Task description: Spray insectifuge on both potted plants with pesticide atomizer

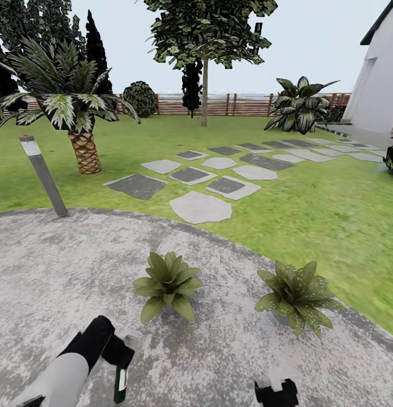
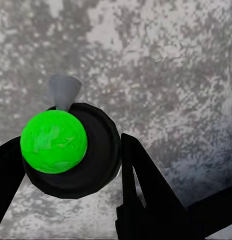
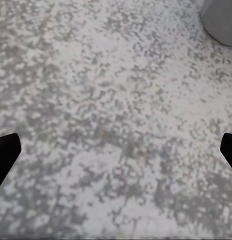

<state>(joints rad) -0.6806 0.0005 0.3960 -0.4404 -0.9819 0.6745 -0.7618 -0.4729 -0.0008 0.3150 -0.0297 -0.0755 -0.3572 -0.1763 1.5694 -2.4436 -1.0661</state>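
My left gripper [image 1: 119,355] is shut on the pesticide atomizer [image 1: 121,385], which hangs upright just above the round grey patio [image 1: 60,265]. From the left wrist camera I look down on the atomizer's black head [image 2: 98,155], with a bright green top and a small grey nozzle [image 2: 62,92], and a black finger [image 2: 146,192] pressed against each side. Two potted plants stand ahead on the patio: one [image 1: 167,282] close in front of the bottle, the speckled one [image 1: 298,293] further right. My right gripper [image 1: 275,393] hangs open over bare paving, its fingertips [image 3: 5,150] wide apart.
A grey bollard lamp [image 1: 44,176] leans at the patio's far left edge, with a palm [image 1: 77,113] behind it. Stepping stones [image 1: 199,207] cross the lawn [image 1: 332,209] toward a wooden fence [image 1: 241,104]. A white house wall [image 1: 383,73] stands at the right.
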